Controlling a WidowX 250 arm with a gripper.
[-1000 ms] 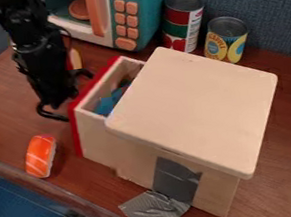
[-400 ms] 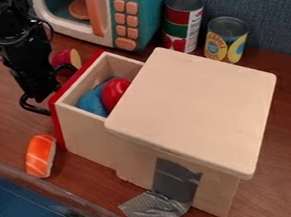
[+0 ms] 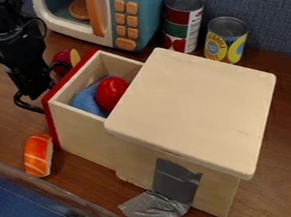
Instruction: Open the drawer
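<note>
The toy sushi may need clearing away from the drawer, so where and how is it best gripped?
I would grip the toy sushi around its middle, coming from above and closing across its narrow width. It is clearly longer than wide, and nothing covers its top. Its far end lies near the drawer's red front, so that end probably leaves less finger room.

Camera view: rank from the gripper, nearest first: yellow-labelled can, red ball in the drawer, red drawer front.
From the gripper:
1. Red drawer front, right beside it.
2. Red ball, inside the open drawer, behind that front.
3. Yellow-labelled can, at the view's upper right, beyond the box.
</note>
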